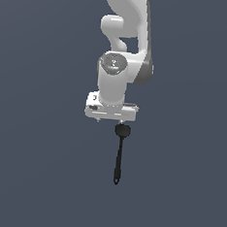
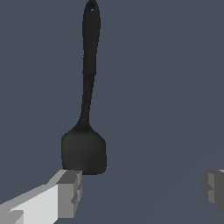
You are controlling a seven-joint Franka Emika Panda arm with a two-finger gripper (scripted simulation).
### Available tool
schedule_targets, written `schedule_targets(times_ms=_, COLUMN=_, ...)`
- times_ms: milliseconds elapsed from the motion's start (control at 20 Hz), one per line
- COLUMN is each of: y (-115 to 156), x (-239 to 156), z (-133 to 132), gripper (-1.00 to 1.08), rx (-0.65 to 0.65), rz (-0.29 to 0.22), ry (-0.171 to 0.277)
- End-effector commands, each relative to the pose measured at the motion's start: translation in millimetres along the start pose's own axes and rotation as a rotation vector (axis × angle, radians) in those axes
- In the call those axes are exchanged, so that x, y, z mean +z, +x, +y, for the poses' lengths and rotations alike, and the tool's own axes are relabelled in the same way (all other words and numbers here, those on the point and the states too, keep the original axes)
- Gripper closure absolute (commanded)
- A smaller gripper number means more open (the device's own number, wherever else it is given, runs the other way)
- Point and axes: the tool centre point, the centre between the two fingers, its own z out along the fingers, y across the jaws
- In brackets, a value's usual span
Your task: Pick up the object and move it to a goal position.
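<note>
The object, a slim black utensil [image 1: 119, 155], lies flat on the grey floor. Its small rounded head [image 1: 122, 131] sits just below the white hand in the exterior view, and its handle runs away from the arm to a tip with a small hole [image 1: 116, 180]. In the wrist view the utensil [image 2: 88, 87] shows whole, its head [image 2: 83, 151] close to one grey fingertip [image 2: 70, 192]. My gripper [image 2: 142, 192] is open wide and empty, and the other fingertip [image 2: 214, 190] stands far to the side. Nothing lies between the fingers. In the exterior view the gripper [image 1: 111, 119] is mostly hidden under the hand.
The plain dark grey floor [image 1: 44, 153] fills both views. The white arm [image 1: 123, 48] rises above the hand in the exterior view. No other objects or goal marker show.
</note>
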Motion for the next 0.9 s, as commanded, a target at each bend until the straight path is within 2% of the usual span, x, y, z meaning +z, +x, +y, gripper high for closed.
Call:
schedule_targets(times_ms=0, y=0, x=0, z=0, gripper=-0.92, rx=0.0, rz=0.0, ry=0.0)
schedule_targets(times_ms=400, y=5, x=-4, z=-15, gripper=-0.92, rx=-0.037, rz=0.001, ry=0.011)
schedule_targets(times_ms=850, y=12, x=2, z=-20, gripper=-0.92, rx=-0.035, rz=0.005, ry=0.01)
